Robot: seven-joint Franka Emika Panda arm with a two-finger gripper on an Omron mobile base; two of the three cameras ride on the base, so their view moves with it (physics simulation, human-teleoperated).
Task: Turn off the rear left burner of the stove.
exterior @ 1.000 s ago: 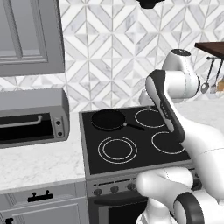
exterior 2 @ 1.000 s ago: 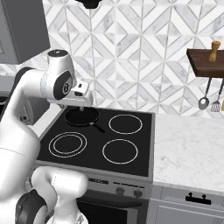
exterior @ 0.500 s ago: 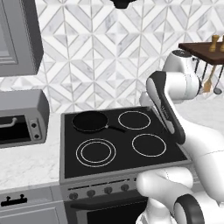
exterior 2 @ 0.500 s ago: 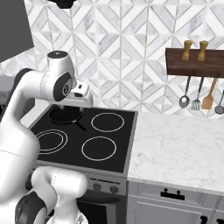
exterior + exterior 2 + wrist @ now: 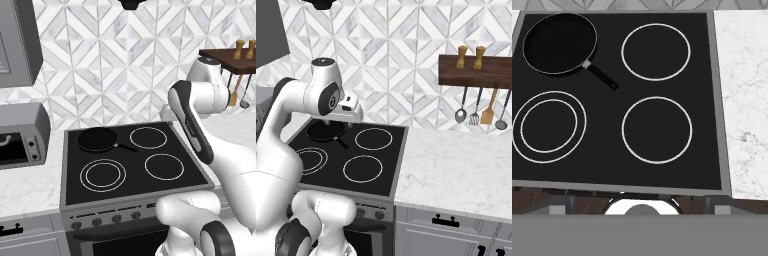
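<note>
Black glass filled the hand view: the stove lay flat below the wrist, and the rear left burner sat at about ten o'clock on that top, hidden under the skillet, whose handle pointed toward four o'clock. Double-ringed front left zone at eight o'clock, plain rings at two and five. Down front, the row of knobs ran along the steel panel, well apart from the arm, which was folded high over the right side of the cooktop. Fingers? Their spread could not be told; no tips showed clearly in the hand view.

The risk, as I judged it, was choosing the wrong knob: they looked alike, small and dark, and nothing visible tied one to the rear left zone. A long reach down from that height could also have clipped the front edge or slid off a knob. The marble tabletop at three o'clock posed no hazard.
</note>
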